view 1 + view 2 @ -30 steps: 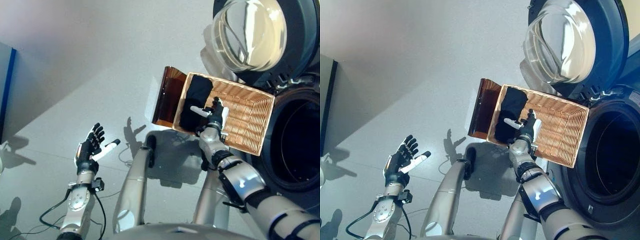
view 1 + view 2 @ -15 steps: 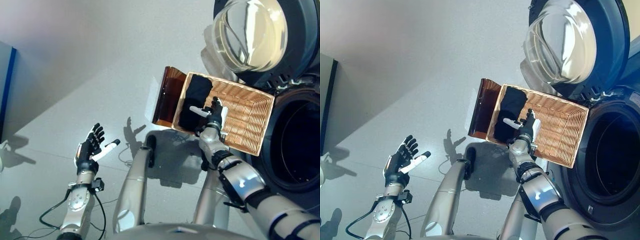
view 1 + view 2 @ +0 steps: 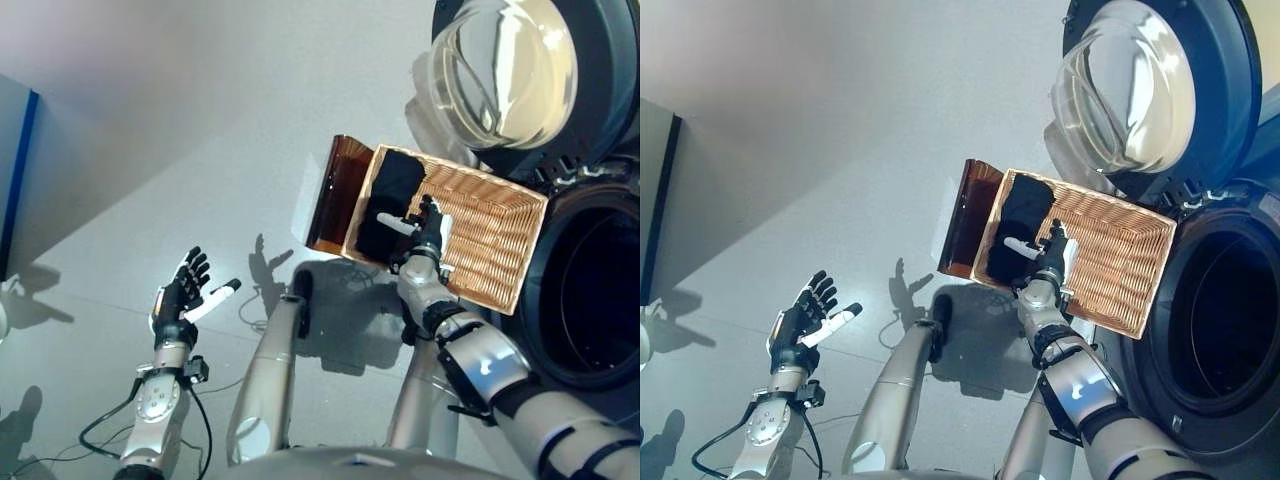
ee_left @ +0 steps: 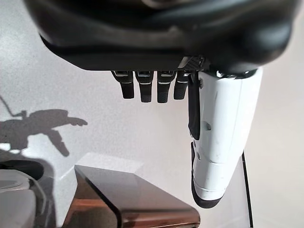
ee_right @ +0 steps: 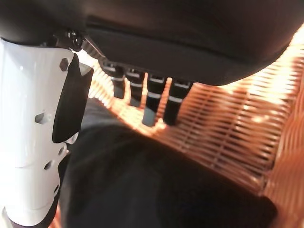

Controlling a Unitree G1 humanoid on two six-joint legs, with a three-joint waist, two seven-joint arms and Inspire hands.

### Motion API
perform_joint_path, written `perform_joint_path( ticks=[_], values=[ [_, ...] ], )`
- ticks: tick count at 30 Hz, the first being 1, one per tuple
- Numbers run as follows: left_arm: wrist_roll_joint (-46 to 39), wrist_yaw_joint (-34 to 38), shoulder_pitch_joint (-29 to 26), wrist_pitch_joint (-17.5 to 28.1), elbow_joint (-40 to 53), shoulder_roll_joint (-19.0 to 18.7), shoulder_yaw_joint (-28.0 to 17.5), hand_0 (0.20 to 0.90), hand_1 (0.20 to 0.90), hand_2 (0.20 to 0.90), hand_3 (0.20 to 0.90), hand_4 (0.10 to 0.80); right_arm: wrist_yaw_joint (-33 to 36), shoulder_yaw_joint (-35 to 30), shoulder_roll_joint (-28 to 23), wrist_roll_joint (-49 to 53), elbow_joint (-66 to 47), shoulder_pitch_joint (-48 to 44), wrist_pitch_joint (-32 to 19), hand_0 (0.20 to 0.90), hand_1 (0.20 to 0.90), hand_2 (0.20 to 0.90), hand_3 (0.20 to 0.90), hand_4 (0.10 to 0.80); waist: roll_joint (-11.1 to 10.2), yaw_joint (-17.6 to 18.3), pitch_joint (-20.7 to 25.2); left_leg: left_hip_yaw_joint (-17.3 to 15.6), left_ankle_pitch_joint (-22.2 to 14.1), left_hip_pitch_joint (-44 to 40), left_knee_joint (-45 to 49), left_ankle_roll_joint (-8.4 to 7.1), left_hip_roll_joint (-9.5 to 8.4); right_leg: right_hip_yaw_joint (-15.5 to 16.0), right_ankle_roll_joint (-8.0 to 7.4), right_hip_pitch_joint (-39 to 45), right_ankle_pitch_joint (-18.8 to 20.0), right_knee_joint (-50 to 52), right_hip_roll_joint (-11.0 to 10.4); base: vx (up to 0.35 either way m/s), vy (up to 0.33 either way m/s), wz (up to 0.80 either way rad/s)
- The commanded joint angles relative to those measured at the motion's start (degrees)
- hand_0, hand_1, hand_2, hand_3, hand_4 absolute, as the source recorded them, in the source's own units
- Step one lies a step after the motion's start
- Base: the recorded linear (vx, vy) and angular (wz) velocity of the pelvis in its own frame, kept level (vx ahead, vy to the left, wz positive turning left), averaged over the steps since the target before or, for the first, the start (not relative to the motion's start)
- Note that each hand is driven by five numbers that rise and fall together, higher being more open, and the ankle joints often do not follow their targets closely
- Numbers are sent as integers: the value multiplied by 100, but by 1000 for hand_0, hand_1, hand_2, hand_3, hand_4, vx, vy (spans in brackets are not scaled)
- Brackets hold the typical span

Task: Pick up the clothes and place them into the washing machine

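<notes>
Right hand (image 3: 430,225): spread, hovering inside basket (image 3: 495,235), no nearer than a second ago. Black garment (image 3: 390,200) just beyond thumb, ungrasped. Left hand (image 3: 185,290): spread, idle. Washing machine (image 3: 590,290) open, waiting.

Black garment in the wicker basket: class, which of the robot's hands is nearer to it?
Right. The right hand is open just above the black garment in the wicker basket; the left hand is open, far off over the floor.

Woven wicker basket (image 3: 495,240), matt black cloth (image 3: 388,205), glossy glass door (image 3: 505,70)
</notes>
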State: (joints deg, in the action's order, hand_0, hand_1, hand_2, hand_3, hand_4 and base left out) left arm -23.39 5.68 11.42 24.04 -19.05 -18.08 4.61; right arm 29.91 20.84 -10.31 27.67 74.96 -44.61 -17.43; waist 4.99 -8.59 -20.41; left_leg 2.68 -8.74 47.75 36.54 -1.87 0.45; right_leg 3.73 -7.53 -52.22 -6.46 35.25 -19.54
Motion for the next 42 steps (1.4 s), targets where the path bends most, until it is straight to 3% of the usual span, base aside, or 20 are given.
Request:
perform_joint_path(
  ticks=[1, 9, 19, 31, 32, 36, 37, 38, 39, 40, 41, 42],
  values=[
    [-66, 101, -67, 339, 274, -536, -267, 900, 900, 900, 900, 800, -852, 270, 787, -115, -583, -449, -42, 900, 900, 900, 900, 800, 20, -365, -127, -125, 134, -17, -485, -88, -44, -293, -167, 516, 581, -333, -294, 59, -14, 4],
    [-57, 132, -164, 280, 4, -449, -202, 900, 900, 900, 900, 800, -843, 181, 901, -178, -430, -368, 48, 900, 900, 900, 900, 800, -105, -362, 21, -121, 567, -424, -1172, -96, -49, -44, -188, 1058, 1081, -1127, -345, 12, -6, 3],
    [-53, 138, -196, 295, -58, -462, -163, 900, 900, 900, 900, 800, -863, 80, 1021, 14, -384, -367, 15, 900, 900, 900, 900, 800, -107, -464, 38, -68, 642, -581, -1319, -138, -100, 106, -250, 1365, 1189, -1378, -439, 30, -20, 4],
    [-37, 140, -136, 284, 81, -535, -170, 900, 900, 900, 900, 800, -702, -91, 851, 85, -266, -768, -16, 900, 900, 900, 900, 800, 20, -496, -195, -70, 571, -180, -962, -124, -113, -29, -179, 967, 999, -982, -422, -22, 12, 4],
    [-46, 128, -95, 294, 169, -551, -172, 900, 900, 900, 900, 800, -651, -140, 784, 73, -244, -813, -16, 900, 900, 900, 900, 800, 29, -496, -213, -64, 326, -184, -819, -140, -86, -75, -204, 934, 756, -811, -404, 52, 13, 2],
    [-100, 154, -92, 330, 144, -573, -196, 900, 900, 900, 900, 800, -546, -203, 669, 52, -174, -968, -23, 900, 900, 900, 900, 800, 66, -446, -300, -77, 275, -4, -643, -133, -79, -180, -175, 714, 703, -643, -372, -41, 22, 0],
    [-101, 154, -99, 332, 147, -573, -196, 900, 900, 900, 900, 800, -546, -204, 665, 51, -176, -975, -25, 900, 900, 900, 900, 800, 70, -438, -329, -98, 486, 62, -693, -112, -94, -170, -134, 662, 901, -721, -381, -44, 19, -3],
    [-105, 161, -97, 338, 150, -579, -199, 900, 900, 900, 900, 800, -517, -227, 646, 48, -161, -1007, -26, 900, 900, 900, 900, 800, 75, -433, -328, -84, 243, 58, -558, -131, -76, -212, -168, 644, 679, -572, -364, -136, 27, -4],
    [-101, 166, -97, 340, 242, -592, -202, 900, 900, 900, 900, 800, -487, -234, 623, 38, -156, -1043, -27, 900, 900, 900, 900, 800, 85, -414, -369, -103, 456, 153, -601, -104, -89, -230, -124, 546, 873, -628, -368, 63, -6, -6],
    [-92, 172, -88, 347, 302, -602, -208, 900, 900, 900, 900, 800, -466, -239, 602, 33, -142, -1067, -20, 900, 900, 900, 900, 800, 88, -416, -358, -90, 212, 141, -472, -123, -69, -266, -158, 538, 639, -469, -356, -48, 17, -8],
    [-91, 174, -83, 357, 353, -607, -217, 900, 900, 900, 900, 800, -455, -240, 575, 20, -122, -1093, -11, 820, 820, 820, 820, 743, 96, -403, -380, -86, 195, 188, -408, -115, -75, -293, -146, 476, 619, -394, -345, 54, -4, -5],
    [-97, 175, -66, 366, 395, -610, -229, 900, 900, 900, 900, 800, -435, -248, 548, 4, -102, -1114, -7, 535, 535, 535, 535, 539, 105, -389, -401, -95, 177, 242, -331, -109, -78, -342, -136, 400, 596, -310, -326, -54, 15, -8]
  ],
)
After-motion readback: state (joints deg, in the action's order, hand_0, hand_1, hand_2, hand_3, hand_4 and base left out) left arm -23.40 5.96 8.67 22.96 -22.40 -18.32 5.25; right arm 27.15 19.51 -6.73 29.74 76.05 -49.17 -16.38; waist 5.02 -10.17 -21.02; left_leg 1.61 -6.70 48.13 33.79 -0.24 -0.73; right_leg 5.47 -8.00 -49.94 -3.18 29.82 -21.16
